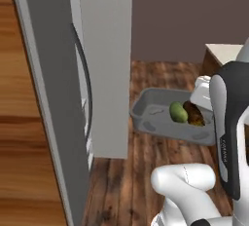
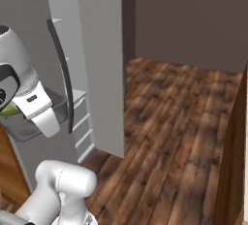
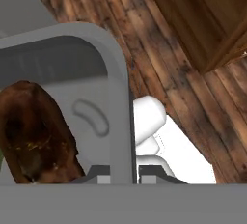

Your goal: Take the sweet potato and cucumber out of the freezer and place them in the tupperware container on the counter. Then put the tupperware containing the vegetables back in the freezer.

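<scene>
You have one tupperware container (image 1: 160, 115), one cucumber (image 1: 178, 112) and one sweet potato (image 1: 194, 115) in front of you, plus one freezer (image 1: 104, 49) with its one door (image 1: 53, 103) swung open at the left. In the left base view the grey tub hangs above the wooden floor (image 1: 146, 171), just right of the freezer's open grey door and clear of it; the cucumber lies at the tub's right end with the sweet potato touching it on the right. The arm covers the tub's right rim there, so you cannot see the grip itself from that side.

In the hand view the gripper (image 3: 126, 177) has its two fingers pinched tight on the tub's side wall (image 3: 118, 121), one tip inside and one outside. The sweet potato (image 3: 36, 136) fills the tub's lower left; the cucumber is barely a green sliver at the left edge and hard to make out.

From the right base view the arm hides most of the tub (image 2: 58, 115); you get one grey corner and a bit of green at the left edge. Pale shelf edges (image 2: 80, 95) show behind the door's dark curved strip (image 2: 63, 78). A corner of the counter (image 1: 223, 52) is cut off at the far right
</scene>
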